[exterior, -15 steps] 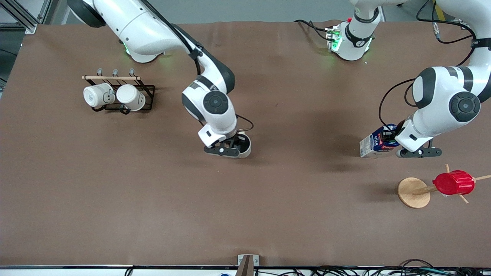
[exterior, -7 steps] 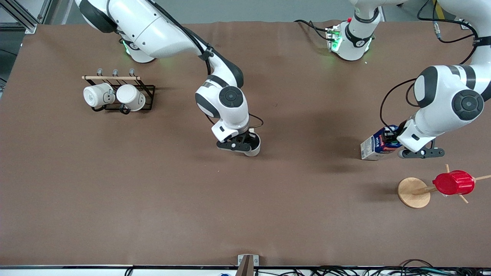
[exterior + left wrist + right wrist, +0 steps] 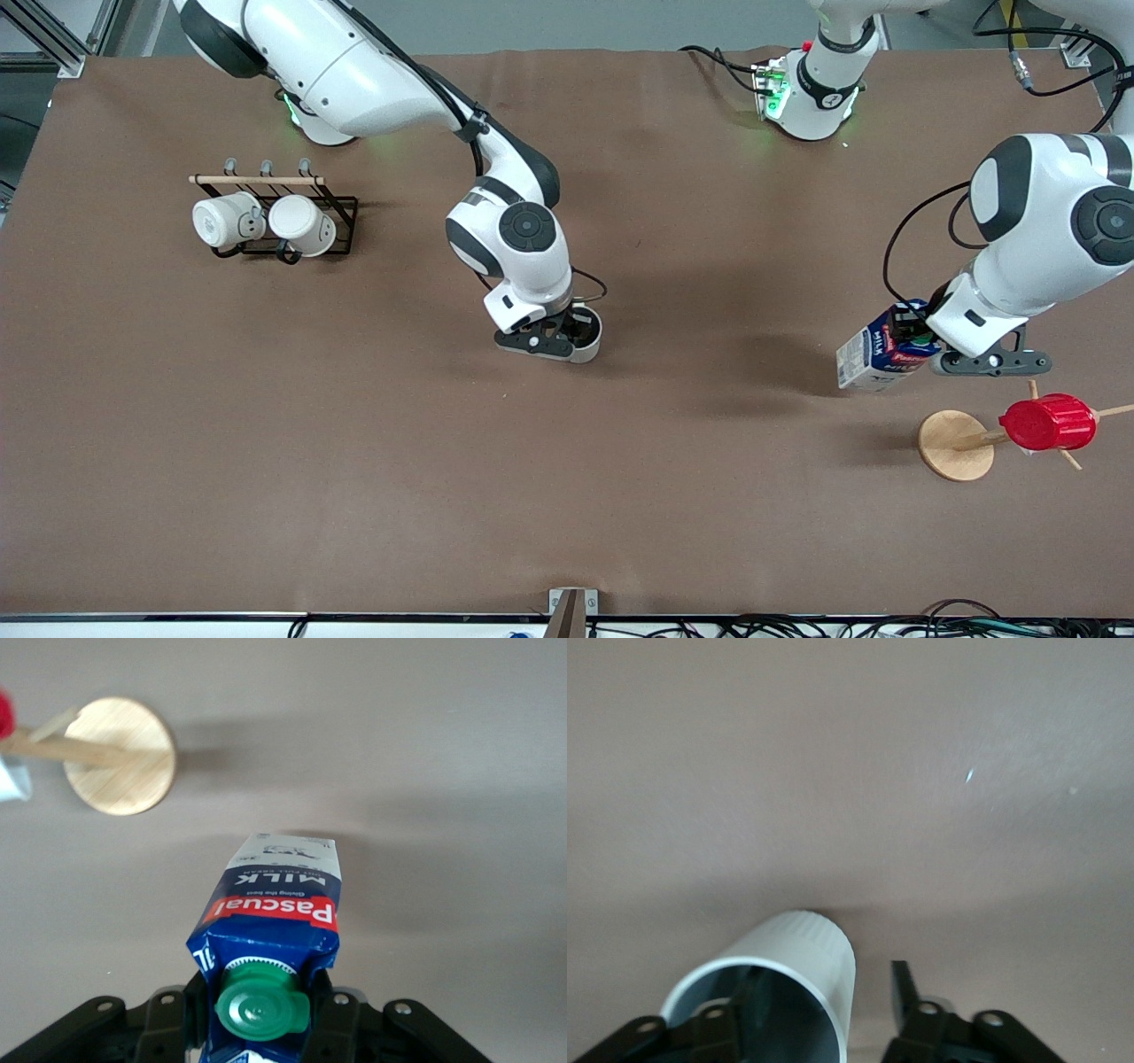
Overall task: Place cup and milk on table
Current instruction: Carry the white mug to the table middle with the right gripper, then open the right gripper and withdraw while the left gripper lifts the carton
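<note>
The left tool (image 3: pixel 266 1028) grips the milk (image 3: pixel 276 930); the right tool (image 3: pixel 824 1010) straddles the cup's (image 3: pixel 799 970) rim, fingers apart, handle hidden.

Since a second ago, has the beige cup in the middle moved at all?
Yes. The cup, at the right gripper, has shifted toward the left arm's end of the table, farther from the mug rack.

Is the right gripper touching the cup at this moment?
Cannot tell. In the right wrist view one of the right gripper's fingers stands clear of the cup; the other, inside the cup, is in shadow.
</note>
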Controlling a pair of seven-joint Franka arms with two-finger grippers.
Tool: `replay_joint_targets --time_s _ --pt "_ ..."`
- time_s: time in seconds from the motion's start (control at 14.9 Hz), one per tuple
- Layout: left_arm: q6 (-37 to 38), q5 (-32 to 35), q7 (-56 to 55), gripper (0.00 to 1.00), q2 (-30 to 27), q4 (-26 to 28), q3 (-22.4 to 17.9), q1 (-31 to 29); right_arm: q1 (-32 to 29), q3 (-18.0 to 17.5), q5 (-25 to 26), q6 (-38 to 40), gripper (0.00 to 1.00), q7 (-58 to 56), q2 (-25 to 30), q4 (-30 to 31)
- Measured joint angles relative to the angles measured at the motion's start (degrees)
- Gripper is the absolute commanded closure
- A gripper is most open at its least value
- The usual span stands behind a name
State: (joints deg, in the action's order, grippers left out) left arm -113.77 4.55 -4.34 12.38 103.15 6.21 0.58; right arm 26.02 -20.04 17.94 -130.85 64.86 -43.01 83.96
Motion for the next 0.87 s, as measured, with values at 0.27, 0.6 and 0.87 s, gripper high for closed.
replay_joint_targets --time_s 0.27,0.6,0.87 --pt "3.09 -0.01 -4.14 0.88 5.92 -8.04 0.16 6.15 -5.91 -0.76 0.06 9.89 0.0 -0.06 7.0 -1.33" --pt "3.17 -2.06 -12.19 0.89 11.93 -12.65 0.24 13.25 -19.78 -0.83 0.16 23.9 0.0 -10.93 20.39 -1.54" --pt "3.2 -2.29 -21.46 0.89 15.75 -16.03 0.38 20.11 -26.54 3.79 -4.05 29.9 0.0 -27.36 27.99 -1.49"
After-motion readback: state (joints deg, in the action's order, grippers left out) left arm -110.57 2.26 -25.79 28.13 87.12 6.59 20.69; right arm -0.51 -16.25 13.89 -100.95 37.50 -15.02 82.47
